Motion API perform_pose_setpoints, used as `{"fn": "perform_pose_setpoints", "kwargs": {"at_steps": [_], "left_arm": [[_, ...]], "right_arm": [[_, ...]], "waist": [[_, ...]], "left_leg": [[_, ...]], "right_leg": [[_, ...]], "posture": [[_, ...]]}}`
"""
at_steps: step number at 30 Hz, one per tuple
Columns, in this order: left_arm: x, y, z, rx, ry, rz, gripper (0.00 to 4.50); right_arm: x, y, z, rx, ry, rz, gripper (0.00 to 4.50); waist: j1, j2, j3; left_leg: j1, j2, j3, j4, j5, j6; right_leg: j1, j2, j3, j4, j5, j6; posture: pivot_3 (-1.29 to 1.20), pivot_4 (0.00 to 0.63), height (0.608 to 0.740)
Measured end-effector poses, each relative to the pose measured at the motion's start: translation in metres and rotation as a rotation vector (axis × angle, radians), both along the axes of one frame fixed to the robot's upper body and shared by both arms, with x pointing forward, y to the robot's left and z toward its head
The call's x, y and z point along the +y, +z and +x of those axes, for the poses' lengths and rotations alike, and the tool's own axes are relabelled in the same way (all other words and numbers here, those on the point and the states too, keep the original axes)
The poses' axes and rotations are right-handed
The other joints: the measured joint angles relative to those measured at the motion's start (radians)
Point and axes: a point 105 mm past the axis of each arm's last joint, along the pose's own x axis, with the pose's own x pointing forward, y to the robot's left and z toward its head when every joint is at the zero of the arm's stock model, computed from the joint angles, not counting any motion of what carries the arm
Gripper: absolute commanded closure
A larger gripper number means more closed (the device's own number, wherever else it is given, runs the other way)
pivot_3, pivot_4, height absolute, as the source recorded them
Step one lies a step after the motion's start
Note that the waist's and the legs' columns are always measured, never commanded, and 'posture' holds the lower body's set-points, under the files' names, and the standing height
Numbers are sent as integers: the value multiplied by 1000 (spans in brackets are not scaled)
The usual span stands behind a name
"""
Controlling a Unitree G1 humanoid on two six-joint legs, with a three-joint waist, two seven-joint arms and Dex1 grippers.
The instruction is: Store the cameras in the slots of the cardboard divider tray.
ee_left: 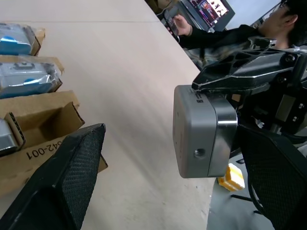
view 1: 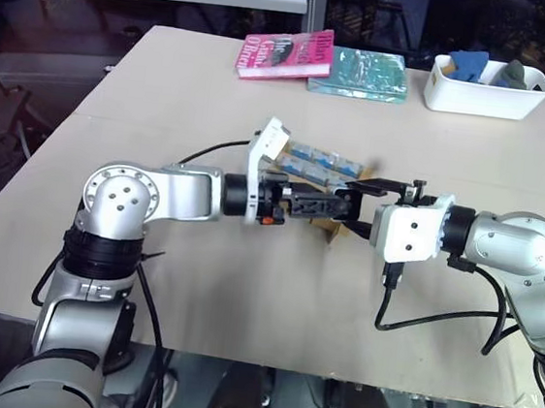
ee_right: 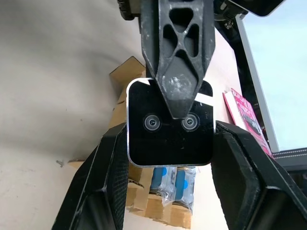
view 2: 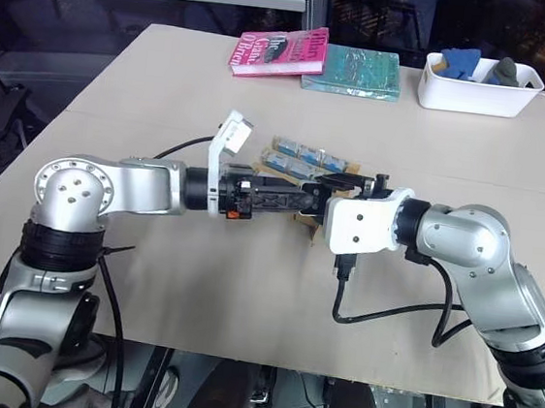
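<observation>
Arms: silver-grey rounded joint housings, black collars. White wrist plate behind the left gripper and right gripper; black lattice fingers, black cables trailing.

Looks like a lab or office test space, not a home. Plain beige table as the workbench, dark cluttered surroundings with cables and equipment behind. A person sits off to the side at a lit monitor. Props on the table: two books and a white plastic tub.
</observation>
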Motion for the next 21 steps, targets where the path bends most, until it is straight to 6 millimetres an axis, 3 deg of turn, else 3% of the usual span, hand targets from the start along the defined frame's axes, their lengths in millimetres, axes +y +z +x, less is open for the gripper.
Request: {"fn": "perform_pose_setpoints", "kwargs": {"at_steps": [17, 21], "left_arm": [[1, 26, 6, 62, -166, 97, 0], [-4, 18, 5, 79, -195, 128, 0]], "right_arm": [[2, -2, 1, -62, 112, -125, 2592], [1, -3, 3, -61, 112, -132, 2592]], "waist": [[-1, -1, 0], [0, -1, 1]], "left_leg": [[0, 0, 0, 1, 0, 0], [-1, 0, 0, 1, 0, 0]], "right_leg": [[0, 2, 0, 0, 0, 0], [-1, 2, 0, 0, 0, 0]], "posture": [[0, 150, 740], [0, 150, 740]]}}
